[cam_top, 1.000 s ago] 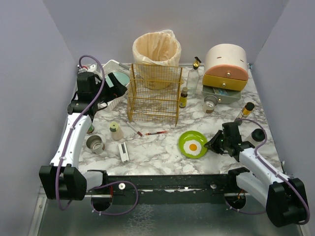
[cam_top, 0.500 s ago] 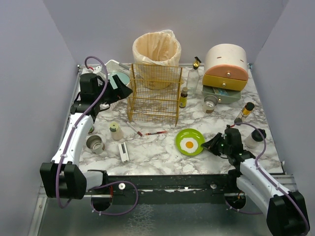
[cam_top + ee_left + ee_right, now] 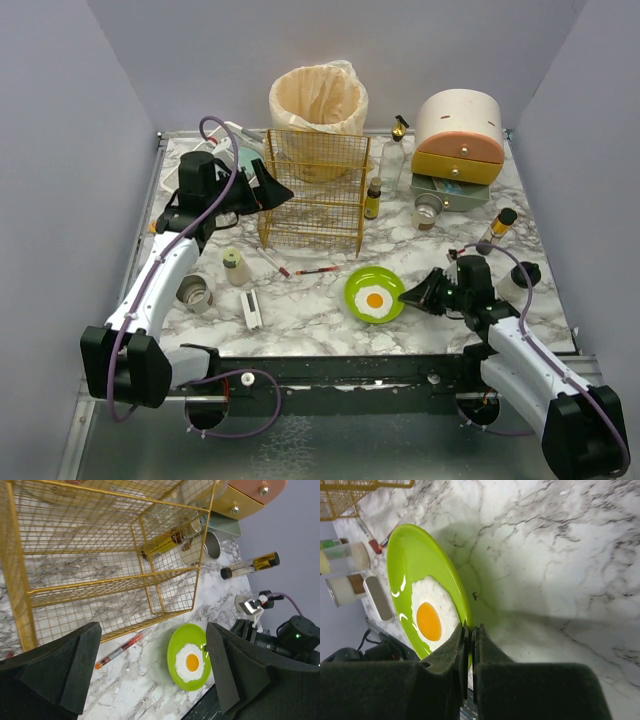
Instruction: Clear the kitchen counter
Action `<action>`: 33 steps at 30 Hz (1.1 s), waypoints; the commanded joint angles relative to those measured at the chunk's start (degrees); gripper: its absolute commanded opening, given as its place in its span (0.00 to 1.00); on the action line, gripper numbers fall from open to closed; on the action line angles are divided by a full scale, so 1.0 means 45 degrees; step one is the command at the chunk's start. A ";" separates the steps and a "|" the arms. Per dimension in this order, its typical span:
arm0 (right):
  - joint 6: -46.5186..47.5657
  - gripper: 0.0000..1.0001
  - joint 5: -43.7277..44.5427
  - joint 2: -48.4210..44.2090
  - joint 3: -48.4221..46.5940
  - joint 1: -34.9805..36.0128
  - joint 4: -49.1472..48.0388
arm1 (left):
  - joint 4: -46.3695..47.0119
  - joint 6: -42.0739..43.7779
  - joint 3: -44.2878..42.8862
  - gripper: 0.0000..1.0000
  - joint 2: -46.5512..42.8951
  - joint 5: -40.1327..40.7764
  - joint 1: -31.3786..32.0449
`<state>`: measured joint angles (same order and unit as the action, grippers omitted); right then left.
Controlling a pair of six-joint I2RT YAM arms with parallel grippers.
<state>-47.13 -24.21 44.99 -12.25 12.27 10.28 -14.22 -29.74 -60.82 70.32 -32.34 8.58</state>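
Observation:
The kitchen counter (image 3: 320, 322) is white marble with grey veins. A green plate (image 3: 375, 295) with a fried egg on it lies at its front middle. My right gripper (image 3: 408, 293) is shut on the plate's right rim. In the right wrist view the jaws (image 3: 470, 627) pinch the rim of the plate (image 3: 420, 575), which is tilted off the counter (image 3: 560, 555). My left gripper (image 3: 262, 185) is open and empty, held above the counter beside the gold wire rack (image 3: 313, 190). The left wrist view shows the left gripper (image 3: 152, 630) wide open, with the plate (image 3: 189, 662) far below.
A lined bin (image 3: 318, 100) stands behind the rack, and a drawer box (image 3: 460, 135) at the back right. Bottles (image 3: 372, 198), a jar (image 3: 428, 210), a red pen (image 3: 318, 270), a spice jar (image 3: 236, 266), a tin cup (image 3: 193, 292) and a white bar (image 3: 253, 309) lie about. A white dish tray (image 3: 235, 135) sits at the back left.
My right gripper has dragged the green plate leftward along the counter. My left arm has swung right, from the dish tray toward the wire rack, still open.

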 commanded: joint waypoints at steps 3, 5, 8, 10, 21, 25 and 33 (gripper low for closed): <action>0.0076 0.00 -0.2225 0.0315 -0.1137 -0.0012 -0.0148 | 0.0359 0.0286 0.0535 0.93 0.0170 -0.0407 0.1204; 0.0449 0.00 -0.2703 0.0450 -0.1676 -0.0012 0.0098 | 0.0337 0.0326 0.0715 0.93 0.0229 -0.0375 0.1569; 0.0899 0.00 -0.3329 0.0665 -0.2629 -0.0012 0.0772 | 0.0347 0.0433 0.0917 0.93 0.0323 -0.0335 0.2119; 0.1099 0.00 -0.3770 0.0722 -0.3189 -0.0012 0.1177 | 0.0331 0.0472 0.1016 0.92 0.0344 -0.0326 0.2472; 0.0940 0.00 -0.4864 0.1809 -0.5842 -0.0012 0.1456 | 0.0988 -0.0067 0.1454 0.90 0.0784 -0.0006 0.3825; 0.1189 0.00 -0.4915 0.2258 -0.6320 -0.0012 0.1799 | 0.1383 -0.0325 0.1392 0.89 0.0857 -0.0236 0.3985; 0.1786 0.00 -0.4852 0.2781 -0.6689 -0.0012 0.2270 | 0.1799 -0.0835 0.1367 0.89 0.0920 -0.0285 0.4070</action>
<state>-40.97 -43.68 56.71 -40.05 12.27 18.02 -8.75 -31.75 -54.63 74.06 -32.80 26.48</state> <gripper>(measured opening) 0.079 0.889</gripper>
